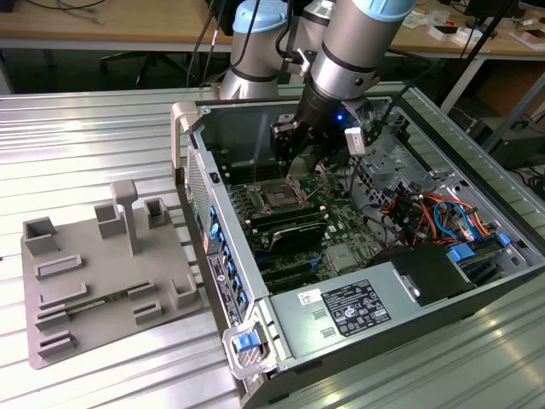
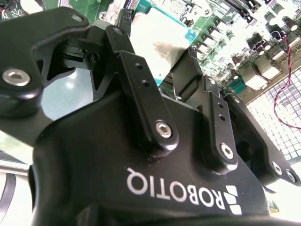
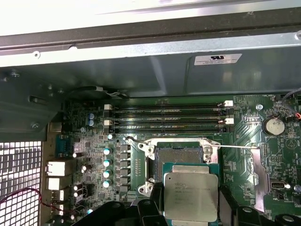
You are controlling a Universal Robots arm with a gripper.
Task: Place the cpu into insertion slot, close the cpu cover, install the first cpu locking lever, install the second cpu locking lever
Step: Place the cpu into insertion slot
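Cpu [image 3: 190,188] (gripped) over insertion slot [image 3: 175,153] edge

An open computer case [image 1: 200,187] lies on a ribbed metal table [image 1: 77,136]. A grey fixture [image 1: 94,281] lies just beside it, at the exterior view's left. Orange and blue cables [image 1: 438,213] run inside the case.

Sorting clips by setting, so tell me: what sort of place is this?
Probably a robotics lab or workshop: an arm whose gripper holds a cpu inside an open computer case, set on a ribbed metal table, with cluttered wooden benches behind.
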